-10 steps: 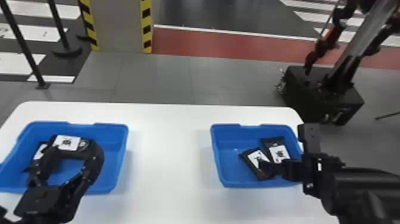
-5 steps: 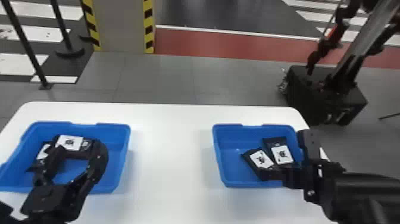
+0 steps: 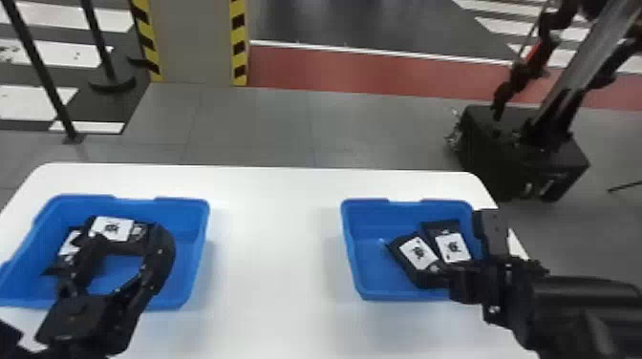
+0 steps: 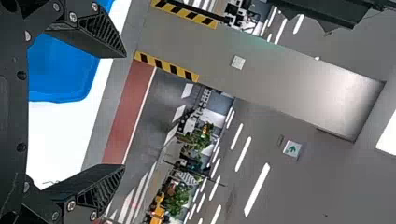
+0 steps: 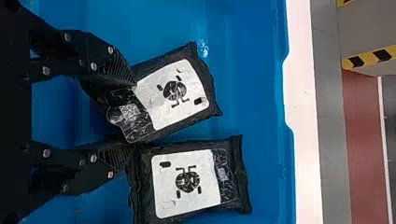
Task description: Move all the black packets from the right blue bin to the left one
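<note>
Blue, the right bin [image 3: 352,258] has two black packets lying face up inside. The left-hand black packet [image 3: 418,255] has its long axis slanting from far left to near right, its white label [image 5: 173,91] toward the far end and a dark window [image 5: 128,112] at the near end. The right-hand black packet [image 3: 451,243] points mostly near to far, its near end angled a little to the right; here the label sits nearer and the dark strip [image 5: 225,175] is at the far end (the reverse of its neighbour). The right gripper [image 3: 461,281] is at the near right of that bin, its fingers parted and grasping neither packet, over the near end of the left-hand one.

In the left blue bin [image 3: 193,267], a labelled packet [image 3: 112,228] lies at the far side with its long axis running left to right. Another labelled packet [image 3: 69,243] is beside it to the left, partly hidden, so I cannot tell its long axis. The left gripper [image 3: 122,250] is above this bin, fingers wide apart and empty.
</note>
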`<act>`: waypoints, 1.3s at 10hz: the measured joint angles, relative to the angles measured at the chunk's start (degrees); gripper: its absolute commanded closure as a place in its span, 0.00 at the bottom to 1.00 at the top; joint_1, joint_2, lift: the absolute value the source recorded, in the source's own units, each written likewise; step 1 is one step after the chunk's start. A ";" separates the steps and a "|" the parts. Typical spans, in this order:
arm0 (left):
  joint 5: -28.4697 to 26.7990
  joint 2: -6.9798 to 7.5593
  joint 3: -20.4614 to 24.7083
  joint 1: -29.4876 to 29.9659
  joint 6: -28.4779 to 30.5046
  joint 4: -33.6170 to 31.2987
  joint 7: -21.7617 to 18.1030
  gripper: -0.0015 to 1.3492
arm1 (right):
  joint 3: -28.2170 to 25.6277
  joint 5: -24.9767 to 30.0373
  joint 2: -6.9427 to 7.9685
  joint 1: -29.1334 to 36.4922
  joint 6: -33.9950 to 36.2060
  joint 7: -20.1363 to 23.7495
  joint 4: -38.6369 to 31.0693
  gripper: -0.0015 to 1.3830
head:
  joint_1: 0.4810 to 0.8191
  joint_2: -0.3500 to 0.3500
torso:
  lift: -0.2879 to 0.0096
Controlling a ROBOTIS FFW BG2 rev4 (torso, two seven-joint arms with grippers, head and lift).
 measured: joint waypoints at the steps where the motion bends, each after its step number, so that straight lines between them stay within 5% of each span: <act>1: 0.29 0.00 0.02 0.10 0.01 0.00 0.00 0.15 | -0.04 -0.25 0.12 0.66 -1.28 -0.02 -0.86 0.83 | 0.63 0.30 | 0.60; 8: 4.31 0.00 -0.78 0.36 -1.18 0.00 -0.01 0.15 | -0.63 -10.55 -0.78 10.21 -5.58 1.70 -21.25 0.83 | 0.63 0.40 | 0.60; 10: 7.32 0.00 -1.50 0.18 -0.56 0.00 -0.01 0.15 | -0.27 -13.39 -1.54 5.07 -15.25 15.18 -14.02 0.83 | 0.63 0.47 | 0.60; 13: 13.22 0.02 -3.89 -0.98 3.89 -0.03 -0.29 0.14 | 9.01 -16.81 -2.34 -5.15 -24.50 22.43 -0.16 0.83 | 0.63 0.55 | 0.60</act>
